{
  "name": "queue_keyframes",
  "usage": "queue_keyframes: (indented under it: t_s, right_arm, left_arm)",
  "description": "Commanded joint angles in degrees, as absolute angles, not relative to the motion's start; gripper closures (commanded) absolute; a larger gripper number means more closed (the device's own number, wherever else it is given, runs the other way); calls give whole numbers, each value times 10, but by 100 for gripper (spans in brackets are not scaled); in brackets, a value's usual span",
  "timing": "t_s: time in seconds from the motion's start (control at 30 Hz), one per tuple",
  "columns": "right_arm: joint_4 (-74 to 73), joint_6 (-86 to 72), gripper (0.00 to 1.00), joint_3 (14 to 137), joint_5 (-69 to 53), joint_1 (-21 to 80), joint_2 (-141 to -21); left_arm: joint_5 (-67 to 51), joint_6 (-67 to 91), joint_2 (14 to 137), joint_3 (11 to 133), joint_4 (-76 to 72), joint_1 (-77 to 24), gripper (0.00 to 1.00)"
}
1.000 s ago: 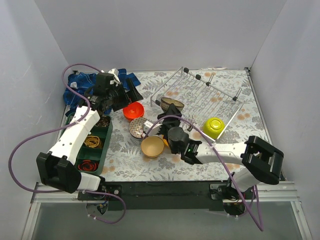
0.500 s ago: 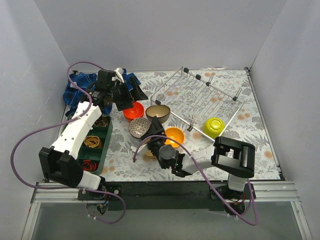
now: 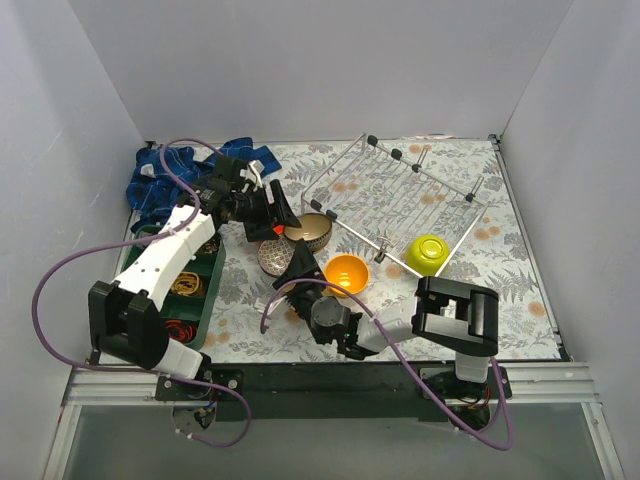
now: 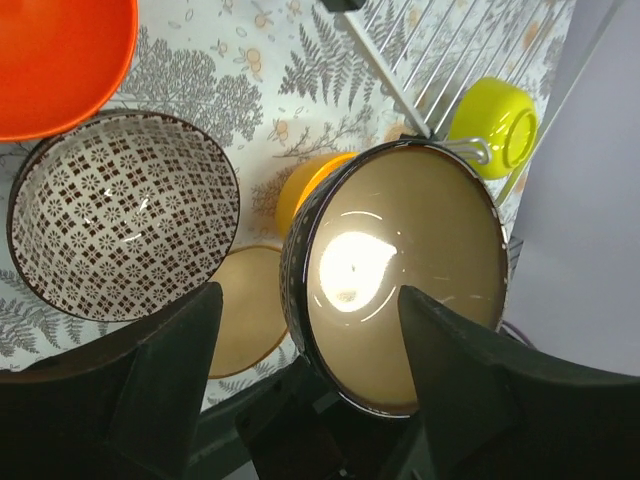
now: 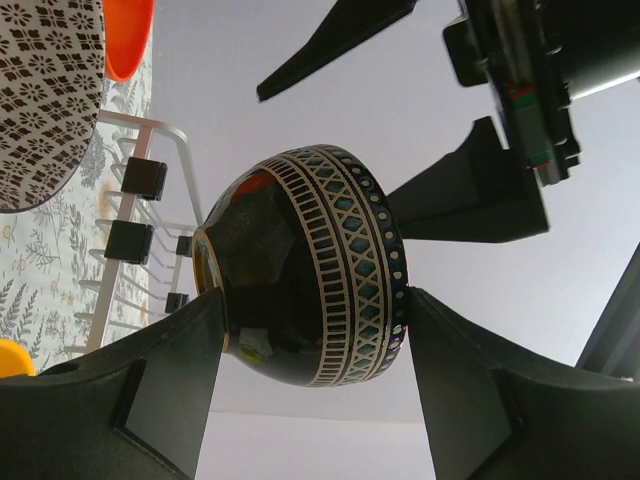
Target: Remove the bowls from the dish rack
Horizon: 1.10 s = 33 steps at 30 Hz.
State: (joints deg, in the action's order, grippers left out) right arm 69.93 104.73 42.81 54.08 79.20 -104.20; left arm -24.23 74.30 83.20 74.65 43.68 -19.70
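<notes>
Silver wire-grid dish rack (image 3: 400, 190) far right on floral-print table (image 3: 500, 290); dark brown glossy round bowl (image 3: 316, 232), lattice-banded outside, beige inside, just off rack's left corner, clamped between right gripper (image 5: 310, 310) fingers, left gripper (image 4: 305, 300) jaws parted astride it.

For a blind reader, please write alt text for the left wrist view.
A dark brown bowl, beige inside, sits between the left gripper's open fingers. Beneath it lie a patterned bowl, a red-orange bowl and a beige bowl; the dish rack stands beyond.
</notes>
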Motion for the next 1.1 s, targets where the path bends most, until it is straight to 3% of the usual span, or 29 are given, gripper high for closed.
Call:
queue_keyframes:
  t_s: [0.0,0.1,0.23,0.33,0.43,0.47,0.57,0.6,0.7,0.8,0.9,1.07]
  right_arm:
    - [974,1069,99,457,553,800,-1041]
    - [975,1069,99,459,556,802,-1044]
    - [975,1070,99,461,560,805,-1048]
    - [976,1069,97,461,561,807,-1049]
    - [976,1064,91,461,570,807,-1050]
    - [976,1062,84,459,573,808,-1049]
    - [972,1048,54,452,585,808,-1045]
    - [967,1043,37,448,589,808,-1041]
    - [959,1027,15,432,607,809,-1031]
    - [950,1005,5,408,634,811,-1015]
    - [922,963,2,385,662,811,-990]
    - [736,821,1,370,701,811,-927]
  left_arm:
    - [-262,737,840,735,443,-207,35]
    - [-260,737,845,735,440,-213,44]
    - [-258,737,848,735,437,-214,80]
    - [-244,737,846,738,434,-214,100]
    - [-214,736,842,749,432,-214,100]
    - [-202,736,839,753,430,-214,100]
    - [-158,730,839,778,428,-214,100]
    - [-146,726,842,787,429,-213,100]
    - [-100,713,855,816,427,-207,100]
    - [-49,701,859,830,415,-204,100]
    - [-7,690,853,813,389,-204,100]
    - [25,673,838,790,370,-205,100]
